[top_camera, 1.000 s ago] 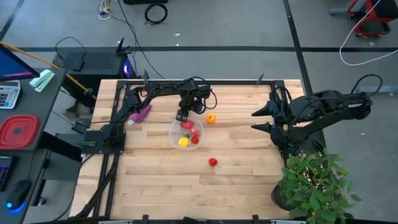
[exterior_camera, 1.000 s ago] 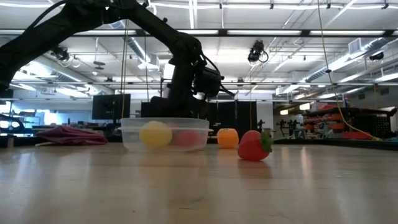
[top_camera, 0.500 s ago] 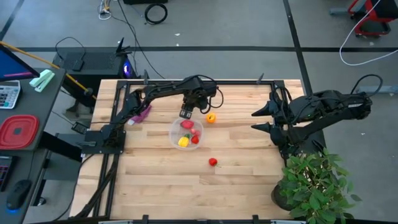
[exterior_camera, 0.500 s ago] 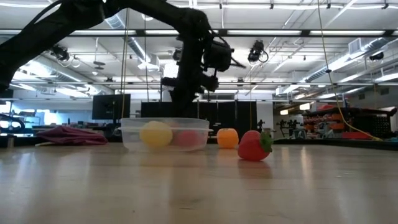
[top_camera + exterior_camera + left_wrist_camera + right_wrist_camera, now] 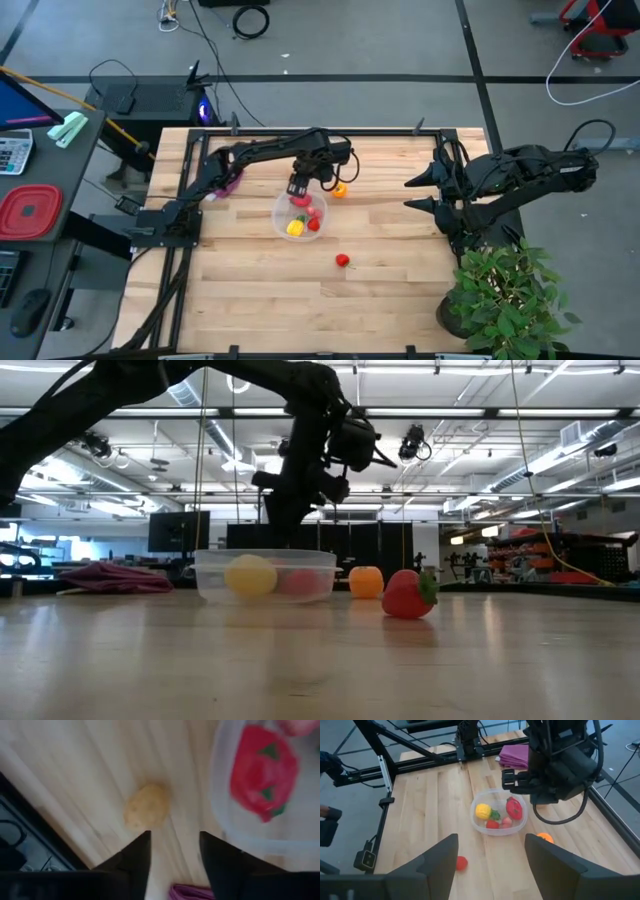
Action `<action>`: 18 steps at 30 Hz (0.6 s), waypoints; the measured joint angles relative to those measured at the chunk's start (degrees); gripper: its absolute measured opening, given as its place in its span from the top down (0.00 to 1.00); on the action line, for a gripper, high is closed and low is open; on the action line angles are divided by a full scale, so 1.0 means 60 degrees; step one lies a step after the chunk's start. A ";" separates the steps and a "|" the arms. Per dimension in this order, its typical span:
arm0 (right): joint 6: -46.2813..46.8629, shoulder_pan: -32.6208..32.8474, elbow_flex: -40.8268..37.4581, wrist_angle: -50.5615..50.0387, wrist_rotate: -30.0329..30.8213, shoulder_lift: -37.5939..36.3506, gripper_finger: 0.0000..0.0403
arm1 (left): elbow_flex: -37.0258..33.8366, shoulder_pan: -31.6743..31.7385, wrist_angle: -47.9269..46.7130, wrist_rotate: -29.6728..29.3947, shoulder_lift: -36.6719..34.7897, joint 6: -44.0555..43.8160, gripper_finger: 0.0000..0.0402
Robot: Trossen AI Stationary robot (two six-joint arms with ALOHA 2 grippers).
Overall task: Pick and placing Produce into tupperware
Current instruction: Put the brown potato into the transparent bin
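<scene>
1. Tupperware (image 5: pixel 301 215): round, clear, standing near the middle of the wooden worktop (image 5: pixel 250 290). I take it as the landmark for every entry below.
2. Contents: a yellow lemon-like piece (image 5: pixel 295 229), a larger red piece with green marks (image 5: pixel 514 808), a small red piece (image 5: pixel 492 824) and a pink piece (image 5: pixel 506 821), all lying inside the tupperware.
3. Orange fruit (image 5: pixel 340 189): on the worktop just outside the tupperware, on its far right side, not touching the rim.
4. Red strawberry (image 5: pixel 342 260): on the worktop, well apart from the tupperware, toward the near right.
5. Tan lumpy piece (image 5: pixel 146 807): seen only in my left wrist view, on the wood just outside the tupperware wall.
6. Purple cloth (image 5: pixel 226 182): bunched on the worktop, left of the tupperware and farther back.
7. My left gripper (image 5: pixel 297 187): raised above the far rim of the tupperware, fingers apart, holding nothing.
8. My right gripper (image 5: pixel 412 192): parked well to the right of the tupperware, fingers spread wide, empty.
</scene>
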 joint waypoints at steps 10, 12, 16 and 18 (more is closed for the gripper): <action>0.0444 -0.0002 0.0000 -0.0608 0.0000 0.0000 0.40 | -0.1767 0.0894 0.0116 -0.0130 0.0000 0.0984 0.31; 0.0433 0.0000 0.0000 -0.0607 0.0047 0.0000 0.40 | -0.2037 0.0944 0.0226 -0.0238 0.0000 0.1062 0.30; 0.0421 -0.0001 0.0000 -0.0615 0.0430 0.0000 0.40 | -0.2347 0.0950 0.0625 -0.0999 0.0000 0.1229 0.33; 0.0419 -0.0003 0.0000 -0.0634 0.0610 0.0000 0.40 | -0.2376 0.0974 0.0825 -0.1116 0.0000 0.1353 0.34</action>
